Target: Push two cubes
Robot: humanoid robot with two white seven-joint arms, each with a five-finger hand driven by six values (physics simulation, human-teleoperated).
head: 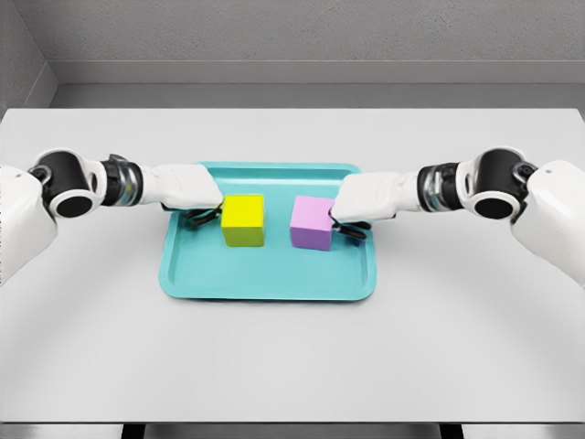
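The left hand (pixel 194 190), fingers curled, touches the yellow cube (pixel 243 220); the right hand (pixel 364 199), also curled, touches the purple cube (pixel 313 223). Both should push inward evenly, keeping the cubes flat.

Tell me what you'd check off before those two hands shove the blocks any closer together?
1. Both cubes sit on the teal tray: ok.
2. Left hand is against the outer side of the yellow cube: ok.
3. Right hand is against the outer side of the purple cube: ok.
4. Gap between the cubes is free of anything: ok.
5. Finger pose behind each cube: cannot tell, mostly hidden.
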